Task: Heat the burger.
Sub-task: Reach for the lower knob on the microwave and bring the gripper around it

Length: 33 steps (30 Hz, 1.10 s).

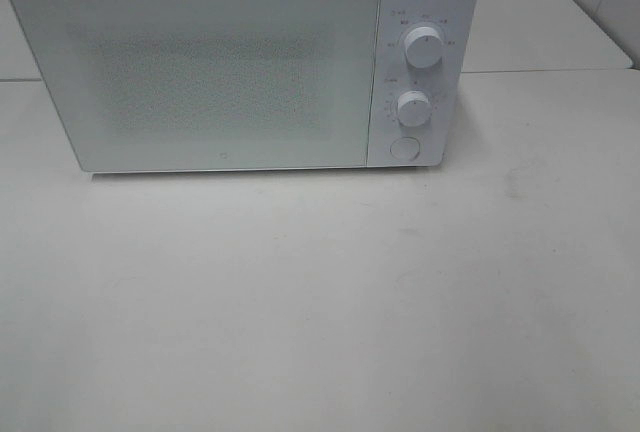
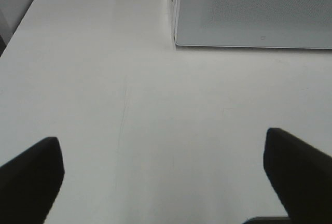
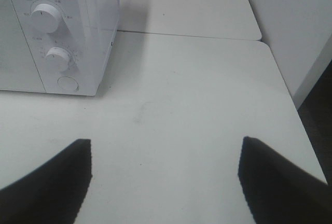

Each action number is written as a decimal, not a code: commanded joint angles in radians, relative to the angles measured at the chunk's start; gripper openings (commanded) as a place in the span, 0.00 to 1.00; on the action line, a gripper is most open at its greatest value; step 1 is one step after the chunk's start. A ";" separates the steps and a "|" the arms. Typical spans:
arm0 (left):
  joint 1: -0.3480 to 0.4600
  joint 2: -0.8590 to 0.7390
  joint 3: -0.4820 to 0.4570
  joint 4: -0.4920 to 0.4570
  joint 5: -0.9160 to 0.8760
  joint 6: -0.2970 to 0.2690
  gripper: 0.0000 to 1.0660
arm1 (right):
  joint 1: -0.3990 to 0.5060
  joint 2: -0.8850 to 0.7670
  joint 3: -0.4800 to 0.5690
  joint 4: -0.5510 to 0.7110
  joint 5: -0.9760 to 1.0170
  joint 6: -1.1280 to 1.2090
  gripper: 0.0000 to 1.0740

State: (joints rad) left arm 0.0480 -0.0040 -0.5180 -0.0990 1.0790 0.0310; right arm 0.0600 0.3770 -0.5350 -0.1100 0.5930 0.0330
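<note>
A white microwave (image 1: 220, 72) stands on a white table (image 1: 320, 302) with its door (image 1: 200, 72) shut. To the right of the door are an upper knob (image 1: 423, 47), a lower knob (image 1: 412, 108) and a round button (image 1: 404, 148) below them.

The burger shows in none of the three views, so where it lies relative to the fingers cannot be told; the frosted door lets nothing inside be made out.

The left gripper (image 2: 160, 138) hangs over bare table in front of the microwave's left front corner. Its dark fingers (image 2: 31, 177) are spread wide, with nothing between them.

The right gripper (image 3: 165, 141) hangs over bare table near the microwave's right front corner, the knobs in its view. Its fingers (image 3: 275, 182) also stand wide apart and hold nothing.

Neither arm appears in the high view.
</note>
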 commanded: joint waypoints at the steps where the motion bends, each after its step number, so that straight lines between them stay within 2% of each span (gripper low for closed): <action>1: 0.000 -0.017 0.002 -0.006 -0.009 -0.002 0.94 | -0.006 0.077 -0.002 0.000 -0.102 0.007 0.70; 11: 0.000 -0.017 0.002 -0.006 -0.009 -0.002 0.94 | -0.006 0.288 -0.002 0.000 -0.307 0.007 0.70; 19: 0.000 -0.017 0.002 -0.006 -0.009 -0.002 0.94 | -0.006 0.393 -0.002 0.000 -0.427 0.030 0.70; 26: 0.000 -0.017 0.002 -0.006 -0.009 -0.002 0.94 | -0.006 0.525 0.010 -0.002 -0.646 0.056 0.70; 27: 0.000 -0.017 0.002 -0.006 -0.009 -0.002 0.94 | -0.006 0.559 0.034 -0.004 -0.751 0.053 0.70; 32: 0.000 -0.017 0.002 -0.006 -0.009 -0.002 0.94 | -0.006 0.626 0.092 0.004 -0.921 0.036 0.70; 33: 0.000 -0.017 0.002 -0.006 -0.009 -0.002 0.94 | -0.006 0.661 0.116 0.045 -0.981 0.032 0.70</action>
State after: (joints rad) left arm 0.0480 -0.0040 -0.5180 -0.0990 1.0790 0.0310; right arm 0.0600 1.0020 -0.4490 -0.1030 -0.2810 0.0770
